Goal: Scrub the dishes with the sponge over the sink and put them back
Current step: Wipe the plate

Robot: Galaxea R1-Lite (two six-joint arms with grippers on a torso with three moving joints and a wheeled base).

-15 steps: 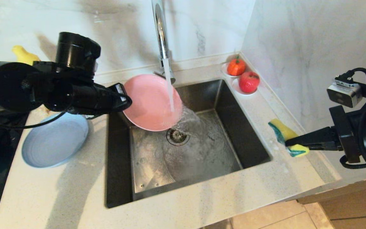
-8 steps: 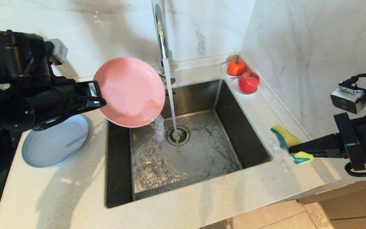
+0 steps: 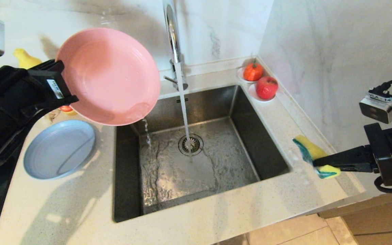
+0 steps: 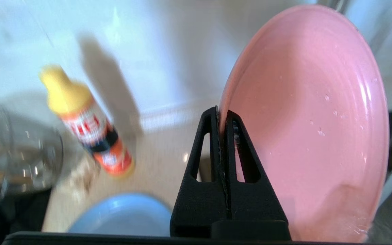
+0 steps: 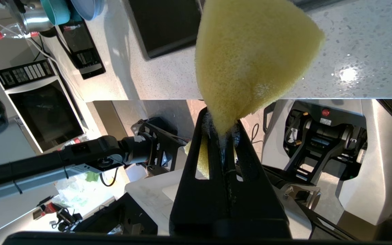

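Observation:
My left gripper (image 3: 67,89) (image 4: 220,114) is shut on the rim of the pink plate (image 3: 109,76) (image 4: 315,126), holding it tilted high over the sink's left rear corner. Water drips from the plate's low edge into the steel sink (image 3: 168,170). The grey-blue plate (image 3: 59,149) (image 4: 121,214) lies flat on the counter left of the sink. My right gripper (image 3: 316,162) (image 5: 221,117) is shut on the yellow and green sponge (image 3: 313,156) (image 5: 250,58), held above the counter right of the sink. A sliver of the teal bowl (image 5: 57,13) shows at the left edge of the head view, and more of it in the right wrist view.
The chrome faucet (image 3: 173,41) runs a stream onto the drain strainer (image 3: 190,144). Two red-orange fruits (image 3: 260,80) sit on small dishes at the sink's back right corner. A yellow-capped bottle (image 4: 87,122) and a clear glass jug (image 4: 15,153) stand behind the grey-blue plate.
My left arm has lifted the pink plate out of the water stream, up and to the left, and rolled it. The right arm with the sponge has stayed nearly still.

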